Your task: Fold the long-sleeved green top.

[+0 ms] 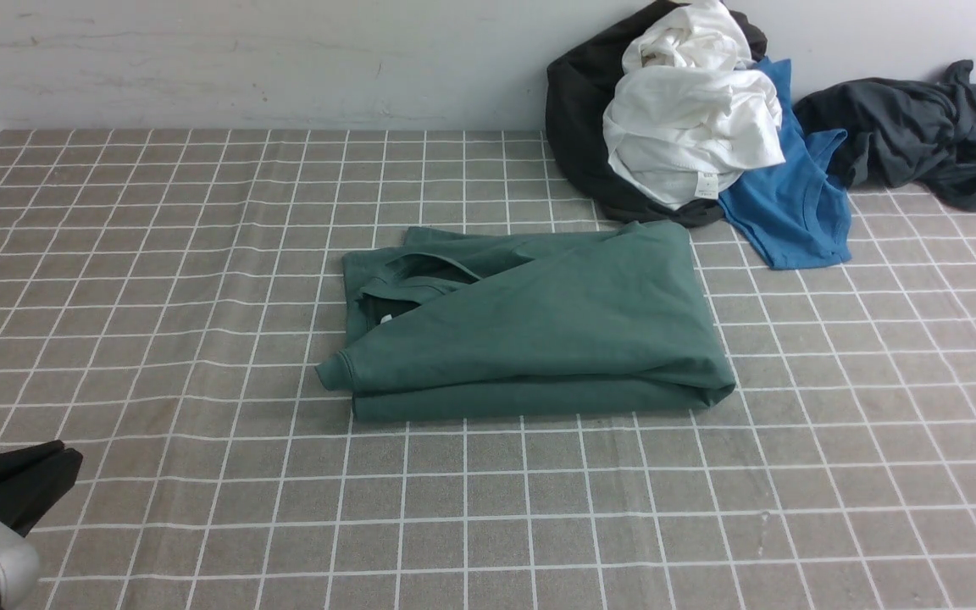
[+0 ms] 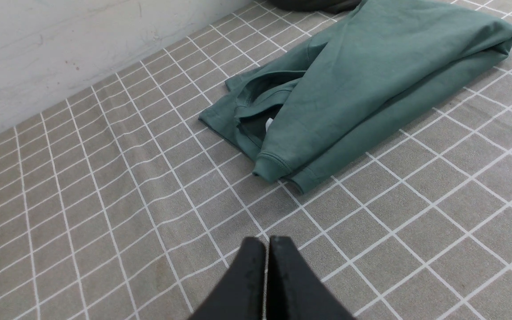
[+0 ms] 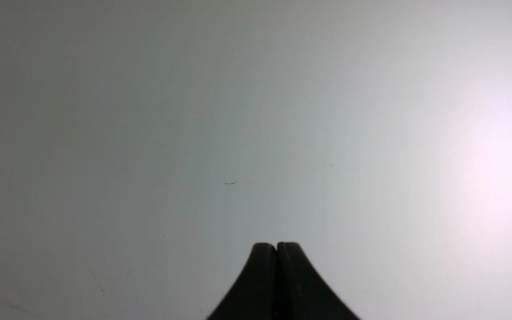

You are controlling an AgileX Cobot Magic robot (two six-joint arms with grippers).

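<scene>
The green long-sleeved top (image 1: 539,326) lies folded into a compact rectangle in the middle of the checked tablecloth. Its neck opening with a white label and one ribbed cuff face left. It also shows in the left wrist view (image 2: 362,84). My left gripper (image 1: 60,453) is shut and empty, held well above the table at the near left, well apart from the top; in the left wrist view (image 2: 267,242) its jaws are pressed together above bare cloth. My right gripper (image 3: 277,245) is shut and empty, facing a plain pale wall; it is out of the front view.
At the back right against the wall lies a pile: a black garment (image 1: 577,127), a white garment (image 1: 691,119), a bright blue T-shirt (image 1: 793,203) and a dark grey garment (image 1: 920,131). The grey checked tablecloth (image 1: 200,254) covers the table; a white wall (image 1: 242,59) runs behind.
</scene>
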